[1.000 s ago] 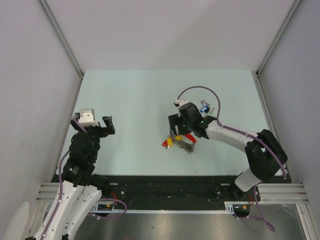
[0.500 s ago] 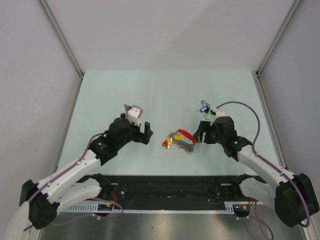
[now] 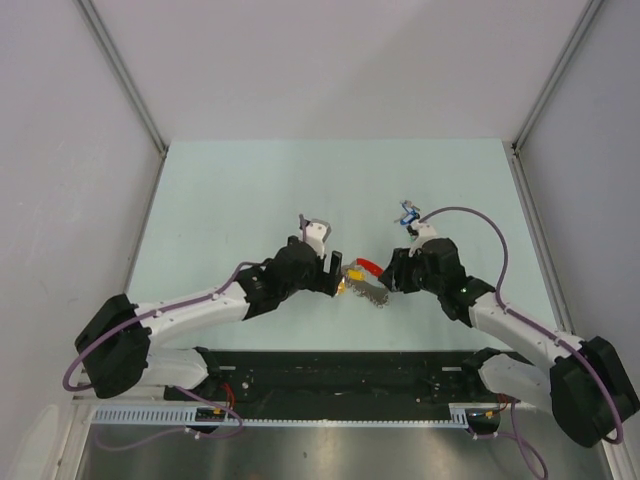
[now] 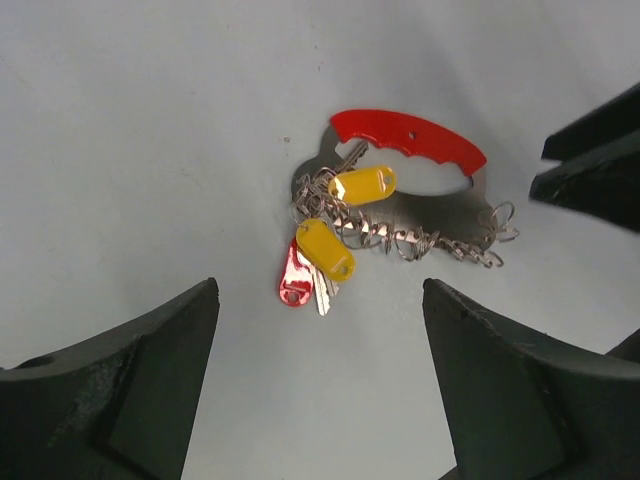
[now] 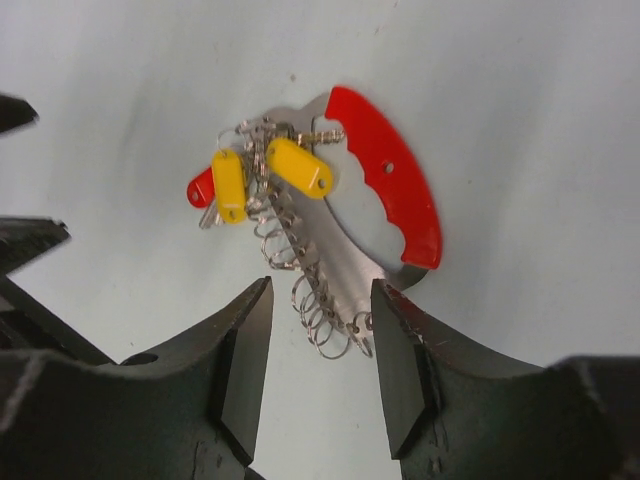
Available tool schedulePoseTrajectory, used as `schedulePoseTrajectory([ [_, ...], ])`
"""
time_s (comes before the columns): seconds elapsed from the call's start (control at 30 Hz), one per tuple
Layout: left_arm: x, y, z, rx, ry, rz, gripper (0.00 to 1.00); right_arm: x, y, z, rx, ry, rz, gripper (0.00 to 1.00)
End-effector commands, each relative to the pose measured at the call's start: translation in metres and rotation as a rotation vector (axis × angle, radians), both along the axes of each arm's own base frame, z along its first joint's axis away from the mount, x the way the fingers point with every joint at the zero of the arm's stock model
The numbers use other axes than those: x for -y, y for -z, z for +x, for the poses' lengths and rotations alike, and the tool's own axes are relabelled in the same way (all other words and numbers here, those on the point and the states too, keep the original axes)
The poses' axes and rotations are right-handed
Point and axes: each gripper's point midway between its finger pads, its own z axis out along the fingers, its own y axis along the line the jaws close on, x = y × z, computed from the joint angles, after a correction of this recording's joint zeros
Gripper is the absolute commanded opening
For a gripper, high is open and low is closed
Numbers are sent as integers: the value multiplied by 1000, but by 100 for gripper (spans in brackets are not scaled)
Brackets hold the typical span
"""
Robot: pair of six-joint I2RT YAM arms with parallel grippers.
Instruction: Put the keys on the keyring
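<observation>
The keyring (image 3: pixel 366 282) lies flat on the table between my two grippers: silvery rings and chain, a curved red loop (image 4: pixel 410 140), two yellow tags (image 4: pixel 362 185) and a red tag (image 4: pixel 295 280). My left gripper (image 3: pixel 331 268) is open and empty just left of it, its jaws short of the tags (image 4: pixel 320 385). My right gripper (image 3: pixel 392 272) is open, its jaws above and just right of the chain's end rings (image 5: pixel 322 318) without closing on them (image 5: pixel 320 350). The blue-headed key (image 3: pixel 406 213) lies behind the right arm. The green-headed key is hidden.
A purple cable (image 3: pixel 470 215) arcs over the right wrist near the blue key. The left gripper's dark fingers (image 5: pixel 22 240) show at the left edge of the right wrist view. Grey walls (image 3: pixel 80 150) enclose the table on three sides.
My left arm has swung in from the far left to the keyring's left side. My right gripper came off the keyring, drew back right, then closed in on its chain end.
</observation>
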Motion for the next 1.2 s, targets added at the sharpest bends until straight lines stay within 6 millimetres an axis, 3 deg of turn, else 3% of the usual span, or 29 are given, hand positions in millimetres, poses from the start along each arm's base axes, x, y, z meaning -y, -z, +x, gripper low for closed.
schedulePoseTrajectory([
  [0.0,7,-20,17,43,-107,-111,87,-23,-4,6,34,-82,-43,49],
  [0.1,-1,-17,17,50,-142,-114,86,-40,-3,6,55,-113,-99,50],
  [0.13,-3,-16,17,52,-148,-114,86,-41,10,1,32,-112,-161,51],
  [0.3,-11,-14,15,62,-171,-121,88,-51,17,9,69,-71,-271,54],
  [0.37,-14,-10,13,62,-173,-119,89,-53,31,7,43,-76,-318,55],
  [0.57,-18,-12,11,70,-181,-134,90,-50,50,5,15,-63,-411,56],
  [0.7,-21,-12,11,76,-184,-128,90,-32,53,4,-7,-14,-473,56],
  [1.07,-21,-11,11,81,-177,-122,91,10,33,10,-26,114,-470,52],
  [1.17,-21,-12,11,84,-178,-124,91,4,21,11,0,90,-426,50],
])
